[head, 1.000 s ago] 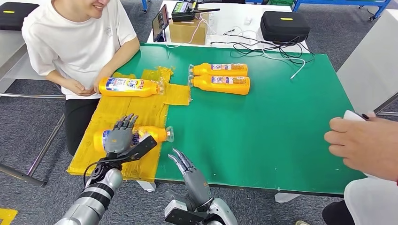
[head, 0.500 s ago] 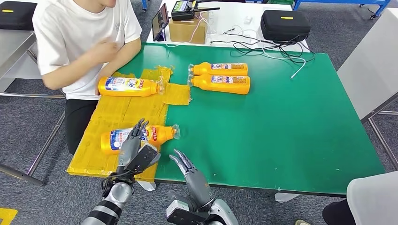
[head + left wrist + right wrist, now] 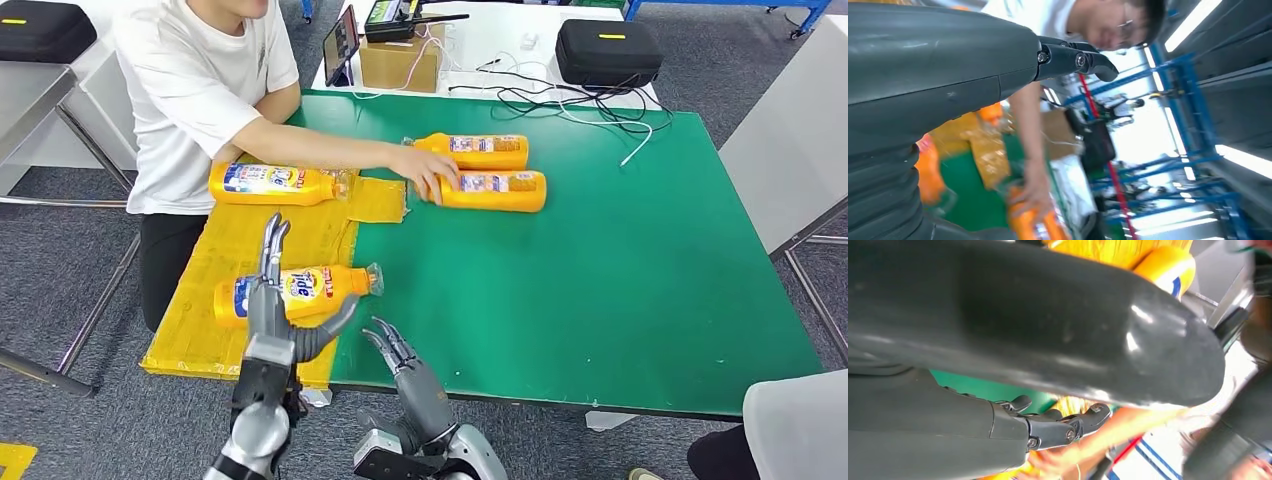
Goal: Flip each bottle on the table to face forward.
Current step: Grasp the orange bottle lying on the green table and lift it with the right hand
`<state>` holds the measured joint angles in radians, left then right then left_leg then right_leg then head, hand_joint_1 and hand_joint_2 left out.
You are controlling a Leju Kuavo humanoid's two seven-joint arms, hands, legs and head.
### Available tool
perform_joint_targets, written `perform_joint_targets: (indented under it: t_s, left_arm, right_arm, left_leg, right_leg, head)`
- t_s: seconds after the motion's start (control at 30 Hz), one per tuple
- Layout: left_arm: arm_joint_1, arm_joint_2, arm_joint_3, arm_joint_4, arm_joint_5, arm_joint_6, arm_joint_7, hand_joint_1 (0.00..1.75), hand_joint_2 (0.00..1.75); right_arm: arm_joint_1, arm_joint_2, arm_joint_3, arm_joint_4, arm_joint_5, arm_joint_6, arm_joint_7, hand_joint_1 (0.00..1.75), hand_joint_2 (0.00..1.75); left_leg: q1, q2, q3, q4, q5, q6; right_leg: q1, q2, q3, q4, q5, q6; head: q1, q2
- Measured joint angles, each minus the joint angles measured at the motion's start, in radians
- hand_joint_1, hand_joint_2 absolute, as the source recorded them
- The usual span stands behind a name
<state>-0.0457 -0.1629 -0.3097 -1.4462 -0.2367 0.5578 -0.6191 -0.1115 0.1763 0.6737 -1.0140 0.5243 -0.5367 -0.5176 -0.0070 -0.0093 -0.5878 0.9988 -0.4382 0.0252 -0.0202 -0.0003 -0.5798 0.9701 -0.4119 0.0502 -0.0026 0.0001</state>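
Several orange bottles lie on their sides. The nearest bottle (image 3: 305, 287) rests on the yellow mat (image 3: 225, 250) with its blue-and-white label up and its cap to the right. My left hand (image 3: 272, 300) stands upright just in front of it, fingers straight up, thumb out, holding nothing; its dark fingers (image 3: 1073, 57) spread in the left wrist view. My right hand (image 3: 402, 362) hovers open over the table's front edge. A second bottle (image 3: 275, 184) lies at the mat's far end. Two bottles (image 3: 480, 150) (image 3: 503, 190) lie further back.
A seated person in a white shirt reaches across, their hand (image 3: 432, 172) on the neck of the nearer back bottle. Behind the green table (image 3: 600, 280) stand a cardboard box (image 3: 400, 65), a black case (image 3: 605, 55) and loose cables (image 3: 560, 100). Another person's clothing (image 3: 800, 430) shows at the lower right.
My left hand has moved away from the nearest bottle and lifted upright; the bottle's label now faces up. The seated person reached to a back bottle and shifted it right. The hand at right withdrew.
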Motion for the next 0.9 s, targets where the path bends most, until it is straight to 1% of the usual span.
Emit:
perform_joint_targets:
  t_s: [0.03,0.1,0.17,0.23,0.3,0.37,0.47,0.53,0.57,0.6,0.67,0.77,0.9]
  left_arm:
    - [0.012,-0.001,-0.015,-0.022,0.011,0.003,-0.005,0.0,1.75]
    - [0.033,-0.002,-0.036,-0.056,0.042,0.007,-0.014,0.0,1.75]
    - [0.054,-0.007,-0.045,-0.078,0.06,0.029,-0.025,0.0,1.75]
    - [0.072,-0.013,-0.061,-0.08,0.052,0.063,-0.03,0.0,1.75]
    - [0.077,-0.015,-0.094,-0.051,0.079,0.076,-0.039,0.0,1.75]
    - [0.077,-0.016,-0.136,-0.01,0.128,0.09,-0.06,0.0,1.75]
    - [0.077,-0.017,-0.189,0.03,0.166,0.125,-0.076,0.0,1.75]
    - [0.078,-0.017,-0.203,0.039,0.177,0.134,-0.078,0.0,1.75]
    - [0.078,-0.017,-0.204,0.041,0.181,0.135,-0.078,0.0,1.75]
    - [0.078,-0.017,-0.205,0.042,0.184,0.137,-0.078,0.0,1.75]
    - [0.079,-0.017,-0.204,0.042,0.189,0.14,-0.079,0.0,1.75]
    - [0.081,-0.019,-0.2,0.041,0.165,0.142,-0.075,0.0,1.75]
    - [0.093,-0.024,-0.181,0.037,0.112,0.142,-0.058,0.0,1.75]
  right_arm:
    - [0.0,0.0,0.0,0.0,0.009,-0.01,0.003,0.0,0.0]
    - [0.0,-0.003,-0.002,-0.001,0.049,-0.048,0.018,0.0,0.87]
    - [0.003,-0.011,-0.017,-0.012,0.141,-0.109,0.046,0.0,1.75]
    - [0.011,-0.025,-0.066,-0.043,0.278,-0.145,0.068,0.0,1.75]
    - [0.018,-0.038,-0.157,-0.084,0.432,-0.154,0.073,0.0,1.75]
    - [0.018,-0.046,-0.265,-0.121,0.554,-0.155,0.069,0.0,1.75]
    - [0.015,-0.058,-0.402,-0.167,0.629,-0.156,0.05,0.0,1.75]
    - [0.013,-0.061,-0.465,-0.198,0.667,-0.156,0.049,0.0,1.75]
    - [0.011,-0.062,-0.487,-0.21,0.693,-0.156,0.063,0.0,1.75]
    - [0.005,-0.064,-0.501,-0.217,0.719,-0.156,0.091,0.0,1.75]
    - [-0.017,-0.074,-0.507,-0.212,0.76,-0.156,0.177,0.0,1.75]
    - [-0.072,-0.094,-0.481,-0.161,0.773,-0.14,0.31,0.0,1.75]
    - [-0.132,-0.119,-0.426,-0.087,0.763,-0.057,0.432,0.0,1.75]
  left_leg:
    - [0.0,0.0,0.0,0.0,0.0,0.0]
    - [0.0,0.0,0.0,0.0,0.0,0.0]
    - [0.0,0.0,0.0,0.0,0.0,0.0]
    - [0.0,0.0,0.0,0.0,0.0,0.0]
    - [0.0,-0.001,0.0,0.0,0.0,0.0]
    - [-0.001,-0.001,0.0,0.0,0.0,0.0]
    - [-0.001,-0.001,0.0,0.0,0.0,0.001]
    - [-0.001,0.0,0.0,0.001,0.0,0.001]
    - [-0.001,0.0,0.0,0.001,0.0,0.001]
    - [-0.001,0.0,0.0,0.001,0.0,0.001]
    - [-0.001,0.0,0.0,0.0,0.0,0.001]
    - [0.0,0.0,0.0,0.0,0.001,0.001]
    - [0.0,0.0,0.0,0.0,0.001,0.0]
  right_leg:
    - [0.0,0.0,0.0,0.0,0.0,0.0]
    - [0.0,0.0,0.0,0.0,0.0,0.0]
    - [0.0,0.0,-0.001,0.0,0.0,0.0]
    - [0.0,0.0,-0.001,0.0,0.0,0.0]
    - [0.0,-0.001,0.0,0.0,0.0,0.0]
    - [0.0,-0.001,0.0,0.0,0.0,0.0]
    - [-0.001,-0.001,0.001,0.0,0.001,0.001]
    - [-0.001,-0.001,0.001,0.0,0.001,0.001]
    - [-0.001,0.0,0.001,0.0,0.001,0.001]
    - [-0.001,0.0,0.001,0.0,0.001,0.001]
    - [0.0,0.0,0.001,0.0,0.001,0.001]
    - [0.0,0.0,0.0,0.0,0.001,0.001]
    - [0.0,0.0,0.001,0.0,0.001,0.001]
  head:
    - [0.0,0.0]
    - [0.0,0.0]
    - [0.0,0.0]
    - [0.0,0.0]
    - [0.0,0.0]
    - [0.0,0.0]
    - [0.0,0.0]
    - [0.0,0.0]
    - [0.0,0.0]
    - [0.0,0.0]
    - [-0.001,0.0]
    - [0.0,0.0]
    - [0.0,0.0]
